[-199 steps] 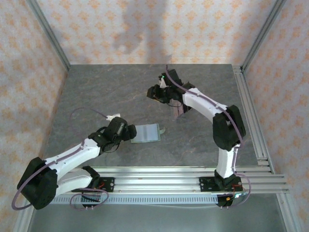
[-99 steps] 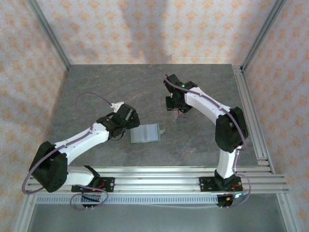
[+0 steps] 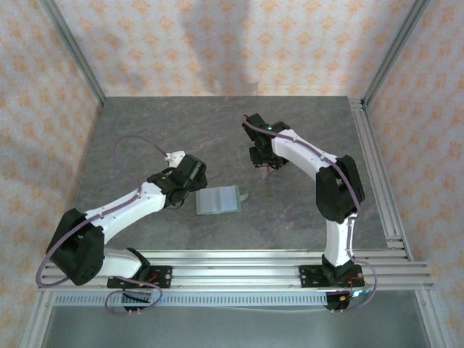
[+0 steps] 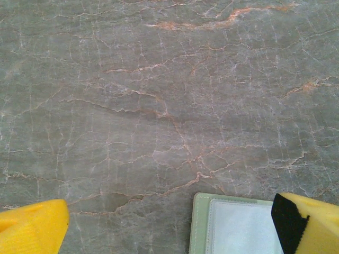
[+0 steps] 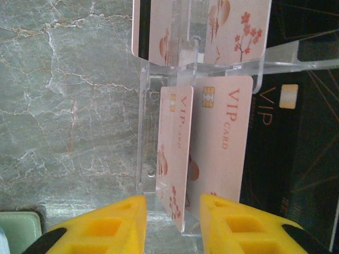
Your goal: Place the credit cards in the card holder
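Observation:
The credit cards stand on edge in a clear acrylic rack [image 5: 151, 106]. Two are pale pink VIP cards [image 5: 225, 137] and black ones [image 5: 296, 159] are to their right. My right gripper [image 5: 173, 211] is open, its yellow fingers [image 5: 106, 227] on either side of the nearest pink card's edge [image 5: 177, 159], with a gap on both sides. From above, that gripper [image 3: 263, 161] hangs over the cards [image 3: 267, 171]. The card holder [image 3: 219, 200] lies open and flat, sage green with a paler inside [image 4: 238, 227]. My left gripper [image 4: 169, 233] is wide open and empty at its corner, seen from above [image 3: 193, 178] just left of it.
The grey marble table [image 3: 159, 138] has bare room at the back and on the left. Aluminium rails [image 3: 377, 174] run along the right and near edges. A corner of the card holder [image 5: 18, 230] shows beside the rack.
My left gripper has drawn back from the card holder's left edge and opened fully. My right gripper has swung from the back of the table down over the card rack.

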Robot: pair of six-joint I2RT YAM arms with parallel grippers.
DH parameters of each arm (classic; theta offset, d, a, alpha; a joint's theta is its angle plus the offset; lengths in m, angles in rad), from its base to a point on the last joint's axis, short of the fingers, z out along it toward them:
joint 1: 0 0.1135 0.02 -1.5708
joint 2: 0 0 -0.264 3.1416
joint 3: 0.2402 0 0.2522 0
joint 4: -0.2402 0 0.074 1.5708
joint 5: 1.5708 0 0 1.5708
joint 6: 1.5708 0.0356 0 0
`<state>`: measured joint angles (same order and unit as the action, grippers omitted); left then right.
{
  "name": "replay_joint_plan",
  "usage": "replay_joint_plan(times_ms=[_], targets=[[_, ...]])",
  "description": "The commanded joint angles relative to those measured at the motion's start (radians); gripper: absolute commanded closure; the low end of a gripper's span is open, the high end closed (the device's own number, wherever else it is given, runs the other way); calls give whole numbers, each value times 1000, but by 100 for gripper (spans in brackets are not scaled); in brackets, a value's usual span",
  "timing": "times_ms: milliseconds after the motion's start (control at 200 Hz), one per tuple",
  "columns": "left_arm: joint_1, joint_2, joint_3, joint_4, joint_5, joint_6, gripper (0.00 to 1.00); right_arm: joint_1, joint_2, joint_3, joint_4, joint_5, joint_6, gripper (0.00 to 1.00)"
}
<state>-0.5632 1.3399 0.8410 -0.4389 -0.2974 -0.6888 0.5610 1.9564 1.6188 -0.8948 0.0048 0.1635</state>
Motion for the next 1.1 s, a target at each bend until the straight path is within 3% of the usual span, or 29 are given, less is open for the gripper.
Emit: replay_joint_plan(times_ms=[0,686,1096], targets=[[-9,6,15,-17,-47,8,0,1,30,43,-31,39,-15,68],[-9,22,5,-1,-23,18,0,-12,82,15,-16,32,-24,70],[-9,28,1,0,-23,14,0,-15,87,10,-4,9,-22,76]])
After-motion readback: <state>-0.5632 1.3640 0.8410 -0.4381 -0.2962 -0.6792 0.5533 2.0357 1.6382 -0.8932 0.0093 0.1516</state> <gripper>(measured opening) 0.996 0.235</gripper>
